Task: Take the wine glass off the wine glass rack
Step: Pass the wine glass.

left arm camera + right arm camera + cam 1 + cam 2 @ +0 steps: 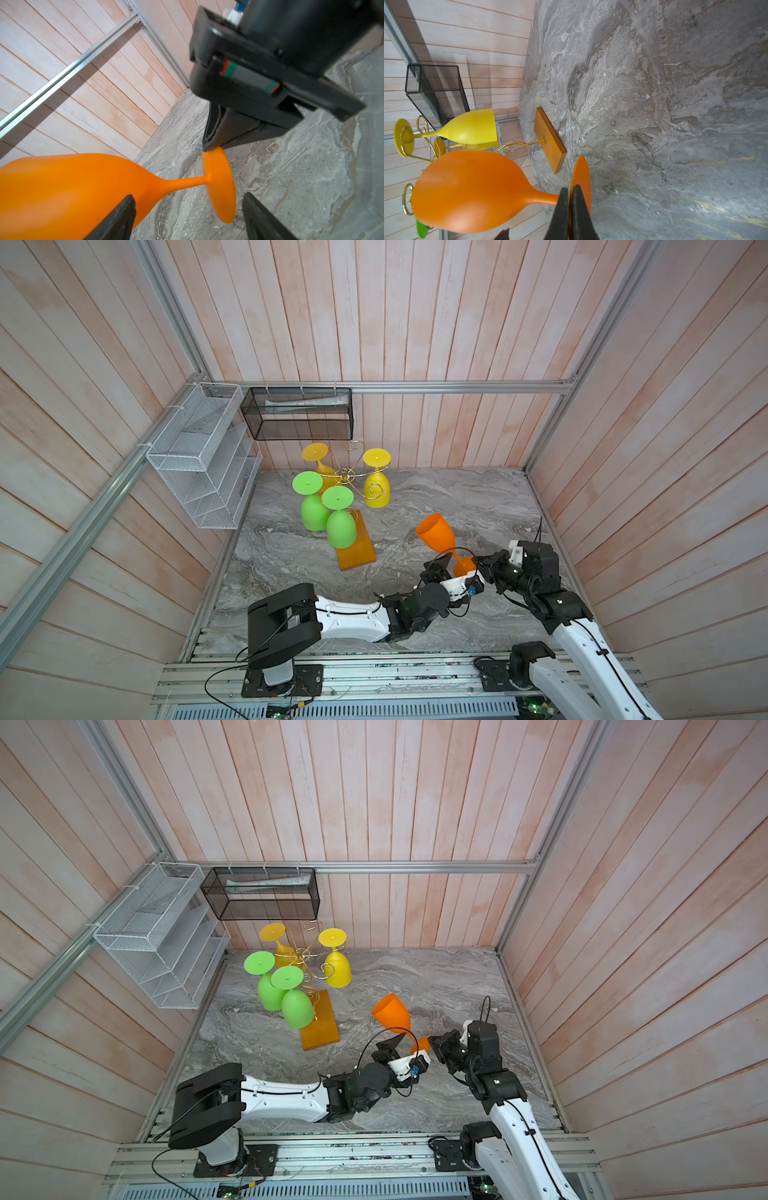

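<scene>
Across the grey marbled table (457, 497), the biggest thing is the wine glass rack (359, 551), standing toward the back corner on its amber base. Two green glasses (340, 526) and two yellow glasses (377, 489) hang upside down from its gold scroll arms. The orange wine glass (436, 533) is off it and well apart, out on the open side of the table near my two wrists. It is tilted, with the bowl (62, 187) leaning up and away from my grippers and the foot (220, 187) low. The foot hangs well clear of the marble. My right gripper (569, 191) is clamped on the thin rim of that foot, both pads pressed flat to the disc. My left gripper (188, 195) stands apart, its fingers flanking the stem (187, 182) without touching it, so the right alone carries the glass. I judge the removal itself done and the placing in hand, with the weight just passed to one grip. Next I should draw the left straight back, clear of stem and bowl. Then I should hold the glass up with the right, close the left on it again and open the right. An edge pinch under a heavy bowl may pivot, so I will go slowly.
</scene>
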